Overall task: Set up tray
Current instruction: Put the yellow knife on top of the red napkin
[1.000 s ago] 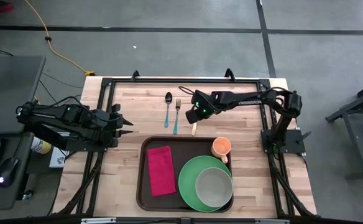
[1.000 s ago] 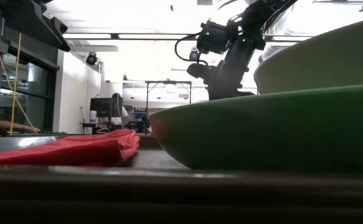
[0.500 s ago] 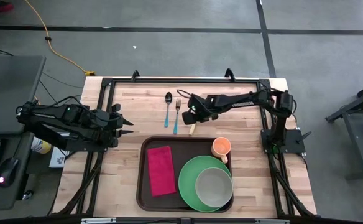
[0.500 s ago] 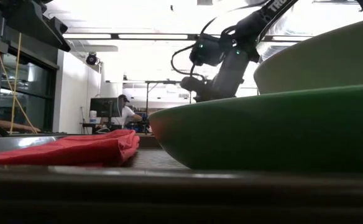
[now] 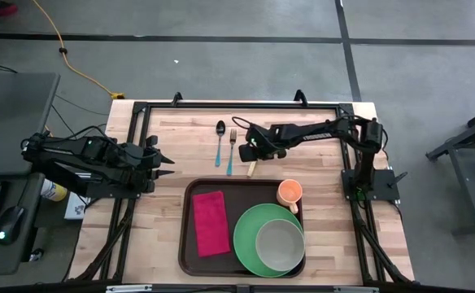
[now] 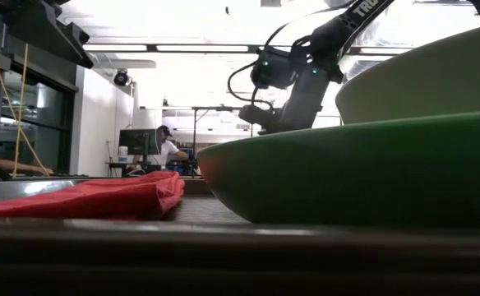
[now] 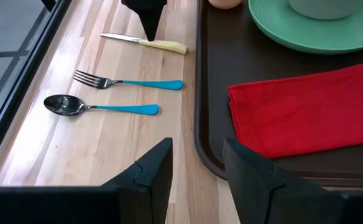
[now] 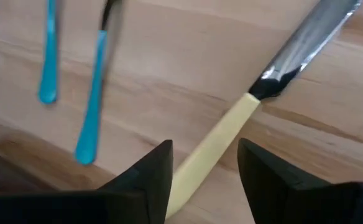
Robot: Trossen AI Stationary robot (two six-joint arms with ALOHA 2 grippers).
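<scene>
Right gripper (image 8: 200,171), fingers spread, has dropped over the knife's cream handle (image 8: 215,140) beyond the tray's (image 5: 186,236) far edge; your pinch looks imminent.

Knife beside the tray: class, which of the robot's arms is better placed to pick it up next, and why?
Probably the right. Its claw is open, straddling the knife handle on the table. The left claw, also open, waits near the table's left edge, away from the cutlery.

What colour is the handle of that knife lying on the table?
Pale cream-yellow; the knife shows best in the right wrist view, its handle between the right gripper's open jaws.
</scene>
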